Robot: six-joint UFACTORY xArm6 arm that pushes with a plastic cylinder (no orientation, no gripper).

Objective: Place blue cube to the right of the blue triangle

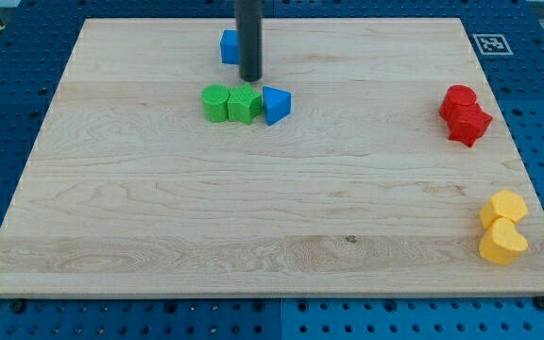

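Eight small blocks sit on the pale wooden bench [272, 236], two in each of four colours, as the dark rod of the end effector comes down from the view's top with my tip [250, 78] resting near the bench's far edge. The end effector is a plain rod with nothing to open or close, and it has hold of nothing. The blue cube [228, 46] lies just beside the rod on the view's left and slightly toward the view's top, partly hidden behind it; whether rod and cube actually touch cannot be told. Just below my tip stands a tight row of three: a green cylinder [215, 103] down and to the view's left, a second green block [244, 104] of unclear shape almost directly beneath, and the blue triangle [276, 104] down and slightly to the view's right, each pressed against its neighbour. My tip stops just short of that row. Well off toward the view's right, two red blocks [465, 114] sit pressed together, their shapes hard to make out. Farther still, down toward the view's bottom right corner of the bench, two yellow blocks [503, 227] sit touching one another, one nearer the view's top and one nearer its bottom.
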